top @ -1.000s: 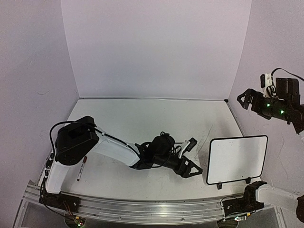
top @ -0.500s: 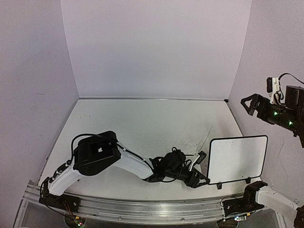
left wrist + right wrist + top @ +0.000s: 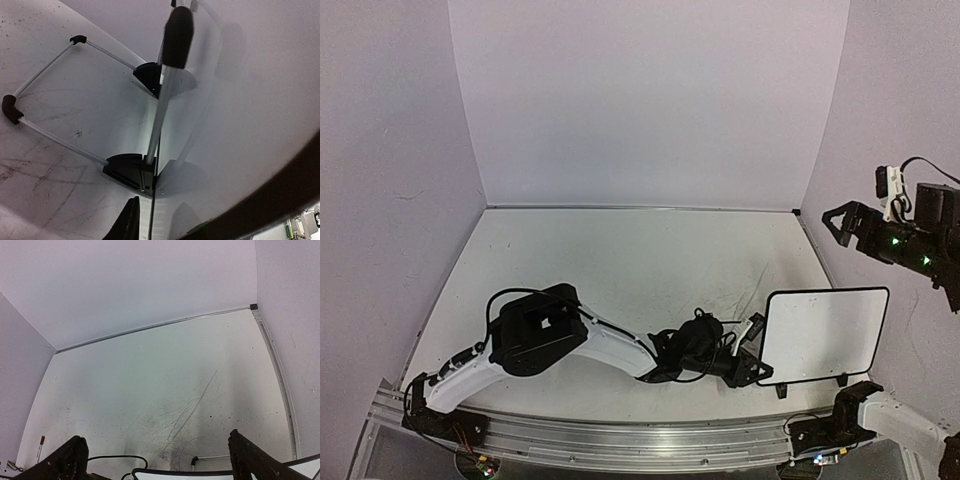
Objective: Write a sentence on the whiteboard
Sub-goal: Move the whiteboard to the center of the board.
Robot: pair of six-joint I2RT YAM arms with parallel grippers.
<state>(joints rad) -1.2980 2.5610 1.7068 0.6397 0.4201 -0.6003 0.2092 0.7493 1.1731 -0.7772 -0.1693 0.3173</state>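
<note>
My left pincer straddles the framed edge of the whiteboard, probably light, stiff, slippery; I cannot tell if it grips.

**Count of items, by kind.** We count one whiteboard standing on two black feet. In the left wrist view we add two thin metal rods joined to those feet, each tipped with one black cap. There are two arms, the left arm and the right arm. Each ends in one gripper: the left gripper and the right gripper. We see two fingers of the latter in its own wrist view, and two green lights on its raised part. We also count one table, one metal rail and three walls. One small pen-like object lies at the table's far left.
</note>
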